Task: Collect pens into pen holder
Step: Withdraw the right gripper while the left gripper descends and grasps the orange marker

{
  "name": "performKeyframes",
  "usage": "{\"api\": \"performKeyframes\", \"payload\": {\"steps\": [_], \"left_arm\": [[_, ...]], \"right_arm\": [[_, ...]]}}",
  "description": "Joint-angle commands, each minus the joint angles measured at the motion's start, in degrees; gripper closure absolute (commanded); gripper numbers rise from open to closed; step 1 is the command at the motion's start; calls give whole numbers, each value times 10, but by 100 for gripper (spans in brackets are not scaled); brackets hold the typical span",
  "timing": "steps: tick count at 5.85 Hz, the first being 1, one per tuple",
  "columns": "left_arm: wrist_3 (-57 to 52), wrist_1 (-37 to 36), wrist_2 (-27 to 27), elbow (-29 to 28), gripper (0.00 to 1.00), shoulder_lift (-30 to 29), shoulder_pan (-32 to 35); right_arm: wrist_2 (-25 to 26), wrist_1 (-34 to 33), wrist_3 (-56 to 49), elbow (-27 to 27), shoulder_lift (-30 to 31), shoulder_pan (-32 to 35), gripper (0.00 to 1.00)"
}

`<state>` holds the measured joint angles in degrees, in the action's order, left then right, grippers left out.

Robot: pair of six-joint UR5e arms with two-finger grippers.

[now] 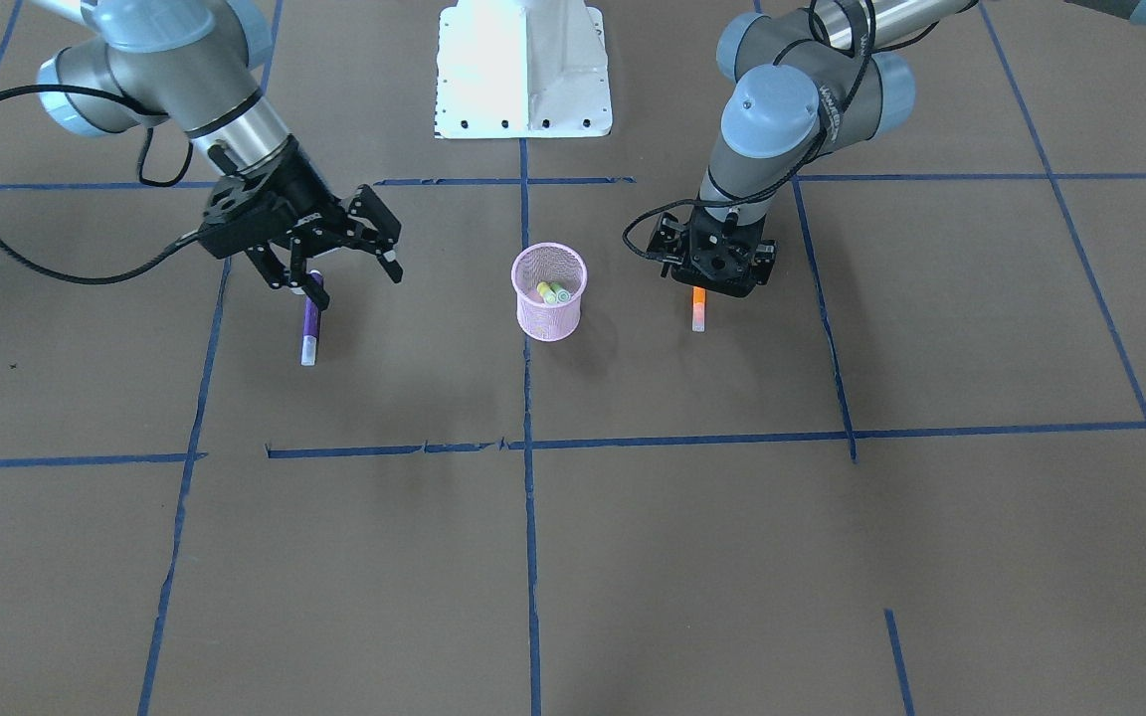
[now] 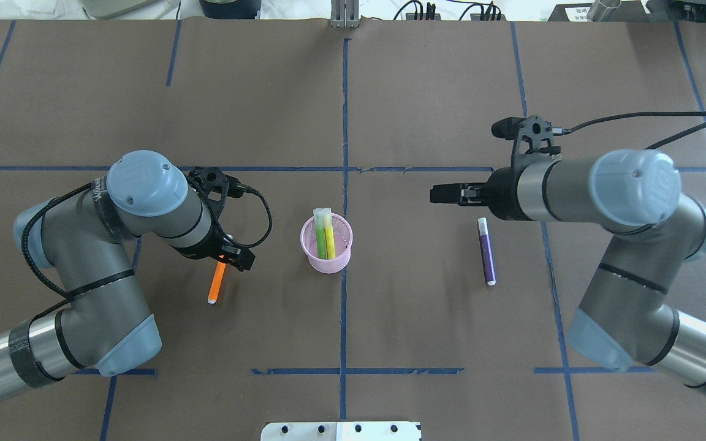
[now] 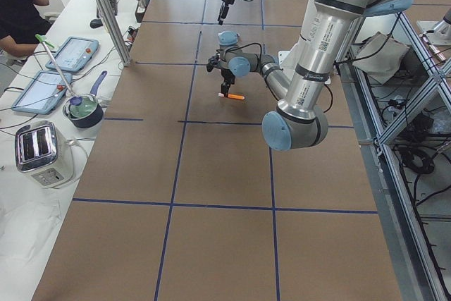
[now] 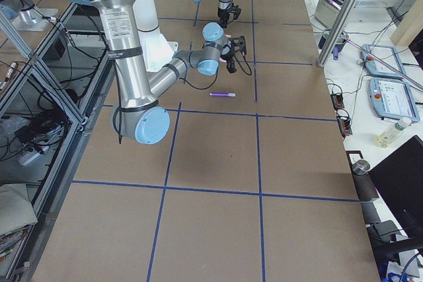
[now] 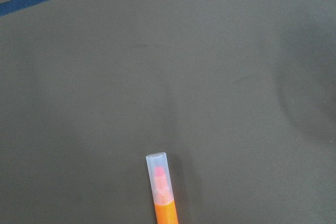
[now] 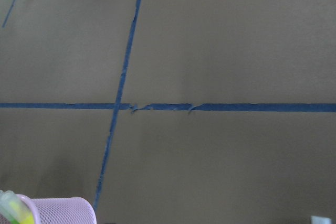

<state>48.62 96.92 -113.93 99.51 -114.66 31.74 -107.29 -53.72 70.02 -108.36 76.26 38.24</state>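
Observation:
The pink mesh pen holder (image 2: 326,260) stands at the table's middle (image 1: 549,310) and holds a green and a yellow pen (image 2: 325,236). An orange pen (image 2: 215,286) lies flat on the table (image 1: 699,310). My left gripper (image 2: 228,257) is low over its far end, its jaws apparently open on either side of it. The left wrist view shows the pen's clear cap (image 5: 158,178). A purple pen (image 2: 486,252) lies on the table (image 1: 311,323). My right gripper (image 1: 339,261) is open and empty, well above that pen's end.
The robot's white base plate (image 1: 523,75) is at the table's near edge. Blue tape lines (image 1: 529,447) cross the brown table. The holder's rim shows at the lower left of the right wrist view (image 6: 52,203). A toaster (image 3: 42,151) and pot stand on a side bench.

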Motion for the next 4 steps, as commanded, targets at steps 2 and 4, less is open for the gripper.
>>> {"api": "performKeyframes", "payload": {"steps": [2,4], "left_arm": [[1,5,-16,-25,11,-3,-1],[-4,6,-15,-26,40,-1,-1]], "right_arm": [[-88,2,-2,-6,21,49,1],[-87,3,-2,-5,21,49,1]]}}
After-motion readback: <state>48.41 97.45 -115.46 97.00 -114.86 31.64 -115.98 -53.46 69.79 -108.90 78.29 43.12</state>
